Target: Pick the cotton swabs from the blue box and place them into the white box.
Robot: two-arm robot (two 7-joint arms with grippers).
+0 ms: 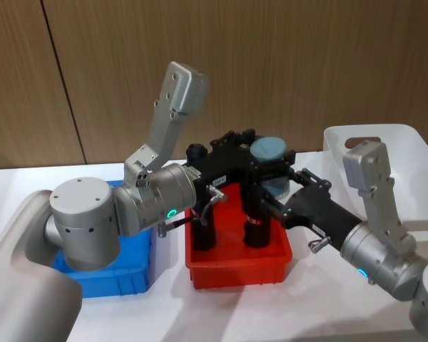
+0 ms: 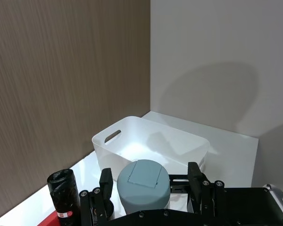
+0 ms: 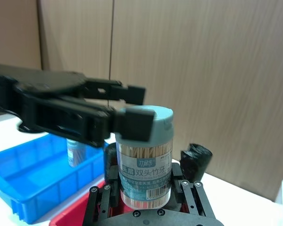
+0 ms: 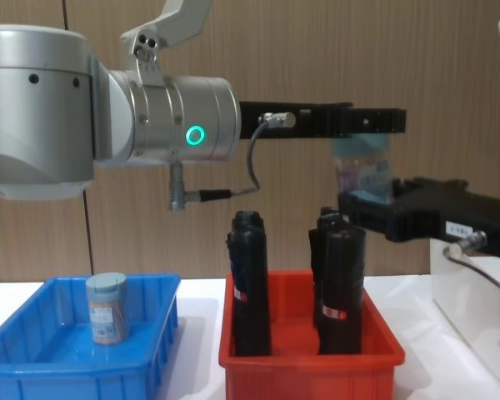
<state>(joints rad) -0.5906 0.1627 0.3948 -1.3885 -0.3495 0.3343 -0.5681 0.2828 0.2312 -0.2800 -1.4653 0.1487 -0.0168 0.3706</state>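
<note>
Black cylinders [image 4: 250, 283] stand upright in a red bin [image 4: 308, 367].

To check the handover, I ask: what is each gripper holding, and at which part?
One cotton swab jar is held above the red bin. The left gripper is open around its lid; the right gripper clamps its lower body.

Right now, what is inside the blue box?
One jar of cotton swabs stands upright in the blue box, near its middle. In the head view the left arm covers most of that box, so the rest of its floor is hidden there.
</note>
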